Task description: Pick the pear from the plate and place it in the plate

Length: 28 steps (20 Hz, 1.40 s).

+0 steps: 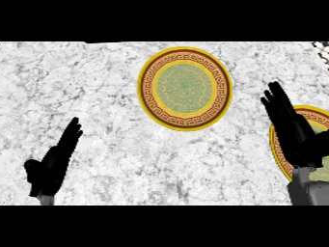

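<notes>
The pear shows nowhere in the head view. The centre plate (185,87) lies bare on the marble counter (124,120), so the fruit most likely sits on the right plate (323,116), whose near half is covered by the right hand (295,132); whether it is really there cannot be told. That hand hovers over the right plate with its fingers straight and close together, pointing away from the robot, and the thumb spread out to the side, so it holds nothing. The step in hand is judged to be the reach and grasp, and it looks barely begun. To do it well, the hand should come down with the thumb and fingers set on opposite sides of the pear's broad belly (the narrow neck would likely slip out), and close only once the fruit is between them. It should not scrape the plate's raised rim on the way down. After that comes a straight lift before any sideways travel toward the centre plate, which lies well apart to the left and further back. The left hand (53,164) rests open near the lower left, fingers up, out of the way.
</notes>
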### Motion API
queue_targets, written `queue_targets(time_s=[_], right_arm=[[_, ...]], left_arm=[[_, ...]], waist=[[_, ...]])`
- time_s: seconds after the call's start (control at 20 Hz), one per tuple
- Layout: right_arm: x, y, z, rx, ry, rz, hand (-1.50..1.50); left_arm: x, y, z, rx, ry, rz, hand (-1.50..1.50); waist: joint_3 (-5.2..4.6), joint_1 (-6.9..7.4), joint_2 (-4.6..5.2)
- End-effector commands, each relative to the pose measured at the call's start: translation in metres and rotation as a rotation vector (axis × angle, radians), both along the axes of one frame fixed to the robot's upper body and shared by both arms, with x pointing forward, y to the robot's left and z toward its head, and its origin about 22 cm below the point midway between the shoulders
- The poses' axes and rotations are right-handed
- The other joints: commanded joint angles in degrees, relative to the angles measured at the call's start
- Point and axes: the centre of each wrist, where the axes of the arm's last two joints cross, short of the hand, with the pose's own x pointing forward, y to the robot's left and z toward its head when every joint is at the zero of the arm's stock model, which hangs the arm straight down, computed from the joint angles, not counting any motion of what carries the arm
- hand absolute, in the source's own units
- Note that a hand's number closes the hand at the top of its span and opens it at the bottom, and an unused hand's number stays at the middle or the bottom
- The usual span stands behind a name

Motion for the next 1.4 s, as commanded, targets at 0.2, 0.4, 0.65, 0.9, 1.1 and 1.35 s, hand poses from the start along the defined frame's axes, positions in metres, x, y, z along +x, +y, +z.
queue_targets(time_s=[0.2, 0.4, 0.65, 0.9, 1.1, 1.35], right_arm=[[0.029, 0.014, -0.003, -0.096, 0.169, 0.438, 1.5], [0.022, -0.029, 0.012, -0.942, 0.299, 0.482, 1.5], [0.002, -0.046, -0.067, -0.522, 0.284, 0.213, -1.5], [-0.002, -0.078, -0.046, -0.451, 0.123, 0.155, -1.5], [0.031, -0.069, 0.015, -0.581, 0.068, 0.169, -1.5], [0.05, -0.086, 0.058, -0.892, 0.252, 0.218, -1.5]], left_arm=[[0.06, -0.003, 0.099, 0.089, -0.328, -0.086, 0.0], [0.062, -0.014, 0.1, 0.076, -0.333, -0.129, 0.0], [0.068, 0.006, 0.131, 0.073, -0.329, -0.075, 0.0], [0.069, 0.012, 0.148, 0.092, -0.314, -0.071, 0.0], [0.075, 0.001, 0.132, 0.069, -0.317, -0.096, 0.0], [0.078, 0.01, 0.144, 0.09, -0.323, -0.093, 0.0]], waist=[[0.04, 5.58, -1.03], [-0.69, 6.65, -1.02], [-0.07, 3.68, -1.35], [-0.15, 3.2, -1.57], [-0.21, 3.12, -1.56], [-0.28, 3.64, -1.55]])
